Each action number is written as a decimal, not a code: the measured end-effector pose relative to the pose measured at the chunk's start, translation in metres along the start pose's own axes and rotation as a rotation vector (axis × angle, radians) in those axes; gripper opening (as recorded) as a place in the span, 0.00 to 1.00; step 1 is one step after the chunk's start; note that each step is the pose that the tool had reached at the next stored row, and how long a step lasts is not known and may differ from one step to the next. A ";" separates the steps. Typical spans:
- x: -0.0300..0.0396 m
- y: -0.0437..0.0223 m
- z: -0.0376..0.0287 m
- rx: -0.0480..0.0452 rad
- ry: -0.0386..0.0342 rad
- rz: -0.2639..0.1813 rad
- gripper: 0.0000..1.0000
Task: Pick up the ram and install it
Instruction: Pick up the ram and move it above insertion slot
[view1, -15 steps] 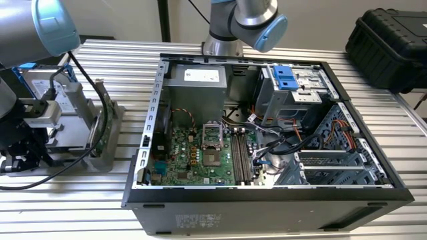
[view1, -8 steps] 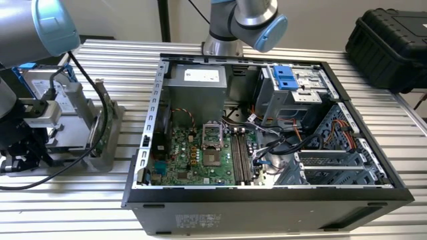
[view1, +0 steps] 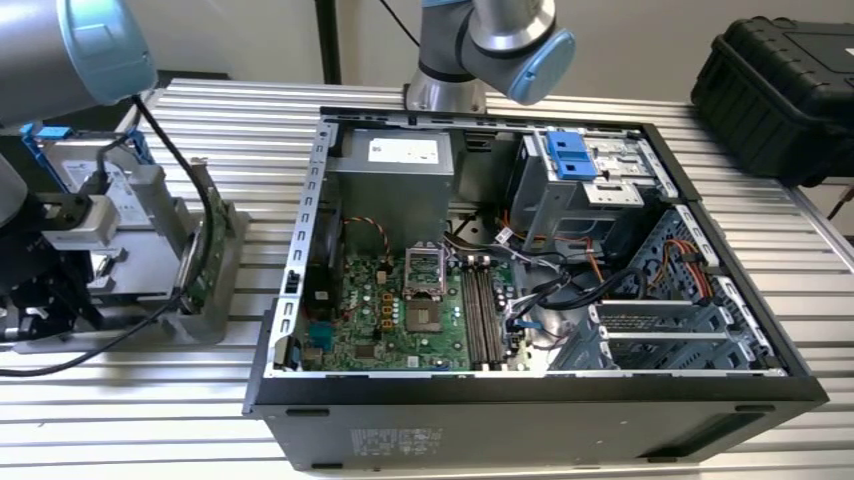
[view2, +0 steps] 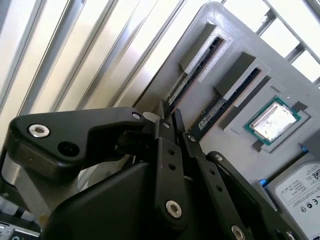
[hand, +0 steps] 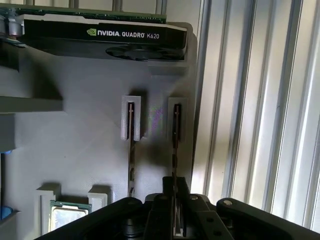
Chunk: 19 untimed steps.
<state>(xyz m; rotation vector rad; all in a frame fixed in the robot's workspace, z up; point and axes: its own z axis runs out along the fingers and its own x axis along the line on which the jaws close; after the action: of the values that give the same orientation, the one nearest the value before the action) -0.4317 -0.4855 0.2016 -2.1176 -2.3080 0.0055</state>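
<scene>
My hand (hand: 174, 192) is closed on the ram (hand: 176, 145). In both wrist views the two black fingers (view2: 164, 150) straddle the thin stick edge-on, and it runs out from between them into a raised pocket of the grey holder (hand: 85, 150). I judge this a closed grip, but I can't see how hard the pads bite or how far along the stick I have hold.

Just beside the hand a second stick (hand: 131, 155) stands parallel in its own pocket, apart from mine. Past that, on the same side, a processor chip (hand: 70, 217) sits in a recess. A graphics card (hand: 100, 35) lies across the holder beyond both pockets. On the hand's other side is the ribbed metal tabletop (hand: 260, 125). In the exterior view the open computer case (view1: 534, 400) stands well away from the hand, with its long board slots (view1: 483, 310) facing up.

To do this step well, I'd want the stick to come out along the line of its pocket with no twist. A card this thin would likely bind or flex if levered sideways. I'd want the wrist square to the holder and the fingers clear of the neighbouring stick. I'd also confirm the ram sits straight between the pads and not skewed, since any tilt now would carry over to the slot.
</scene>
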 end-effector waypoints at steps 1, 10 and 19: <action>0.0000 0.0000 -0.0020 0.0002 -0.0001 0.000 0.00; 0.0001 -0.0002 -0.0206 0.0000 0.0000 0.000 0.00; 0.0002 -0.0004 -0.0425 0.0000 0.0000 0.000 0.00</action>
<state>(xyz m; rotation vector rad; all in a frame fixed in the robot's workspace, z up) -0.4317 -0.4855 0.2441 -2.1175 -2.3080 0.0056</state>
